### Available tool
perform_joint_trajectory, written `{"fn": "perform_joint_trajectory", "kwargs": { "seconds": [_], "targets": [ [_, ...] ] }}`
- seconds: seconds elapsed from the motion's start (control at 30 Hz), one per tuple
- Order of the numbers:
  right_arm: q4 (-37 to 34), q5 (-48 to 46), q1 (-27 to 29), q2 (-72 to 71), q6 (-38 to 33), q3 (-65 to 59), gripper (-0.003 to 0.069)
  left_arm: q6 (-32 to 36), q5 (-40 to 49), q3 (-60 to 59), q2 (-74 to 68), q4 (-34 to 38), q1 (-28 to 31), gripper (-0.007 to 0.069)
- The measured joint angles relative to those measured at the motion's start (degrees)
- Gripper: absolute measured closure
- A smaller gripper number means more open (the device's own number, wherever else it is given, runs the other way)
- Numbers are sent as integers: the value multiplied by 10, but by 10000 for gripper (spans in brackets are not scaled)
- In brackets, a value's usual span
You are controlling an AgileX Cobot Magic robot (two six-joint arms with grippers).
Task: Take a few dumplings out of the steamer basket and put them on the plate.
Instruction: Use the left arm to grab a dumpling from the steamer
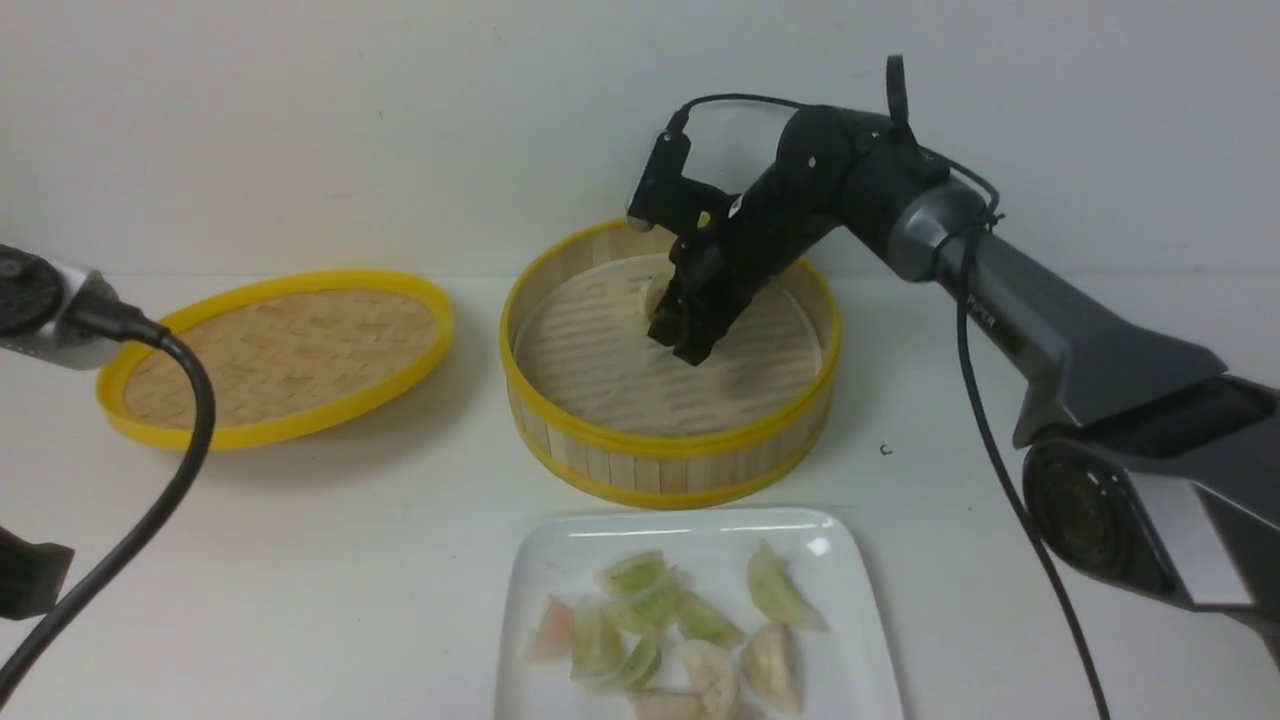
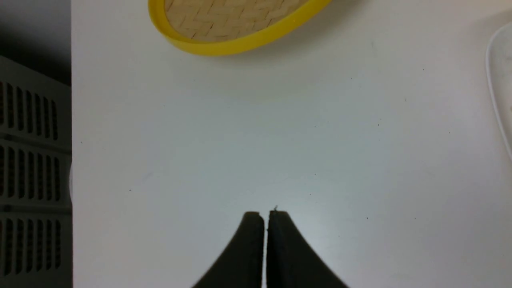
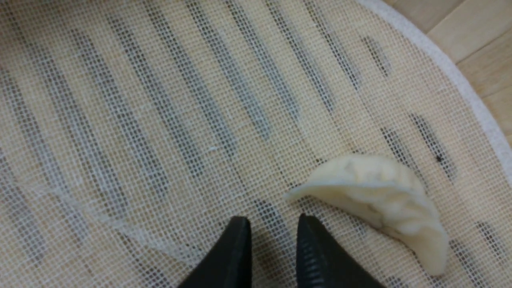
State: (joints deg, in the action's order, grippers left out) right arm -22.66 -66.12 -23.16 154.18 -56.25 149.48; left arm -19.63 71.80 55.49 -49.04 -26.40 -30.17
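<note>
The steamer basket stands mid-table. One cream-white lumpy dumpling lies on its white liner near the far wall and shows partly behind the gripper in the front view. My right gripper reaches down into the basket. It is open by a narrow gap and empty, and its fingertips sit just beside the dumpling. The plate lies in front of the basket. It holds several dumplings, among them a pale pinkish one. My left gripper is shut and empty over bare table.
The flat woven lid with a yellow rim lies left of the basket and also shows in the left wrist view. Pale green crescent dumplings lie on the plate. A grey vented box is beside the left gripper.
</note>
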Motion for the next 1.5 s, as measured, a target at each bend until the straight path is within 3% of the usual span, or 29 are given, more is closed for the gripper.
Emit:
{"fn": "perform_joint_trajectory", "kwargs": {
  "seconds": [0.43,0.6,0.77,0.9,1.03,1.17,1.23,1.27,1.33,1.37,1.43,1.5],
  "targets": [
    [47,-54,0,6,136,52,488,0,0,0,0,0,0,631],
    [55,-55,0,3,212,52,390,0,0,0,0,0,0,631],
    [79,-58,0,-30,345,52,219,-29,0,0,0,0,0,631],
    [91,-59,2,-75,469,52,193,-60,1,9,-24,2,0,631],
    [95,-59,3,-140,500,26,272,-57,1,57,-85,20,1,625],
    [125,-59,3,-231,498,-96,474,-1,-2,121,-151,84,38,617],
    [138,-59,3,-281,498,-164,581,42,-8,147,-180,129,66,617],
    [145,-60,3,-322,498,-223,630,95,-19,173,-205,178,89,617],
    [145,-60,3,-370,498,-296,656,174,-35,197,-244,247,114,617],
    [145,-60,3,-376,498,-304,658,183,-36,203,-249,255,114,617],
    [127,-60,4,-463,493,-399,671,280,-54,243,-324,348,125,617],
    [112,-60,4,-511,488,-452,673,313,-60,272,-379,392,125,617]
  ]
}}
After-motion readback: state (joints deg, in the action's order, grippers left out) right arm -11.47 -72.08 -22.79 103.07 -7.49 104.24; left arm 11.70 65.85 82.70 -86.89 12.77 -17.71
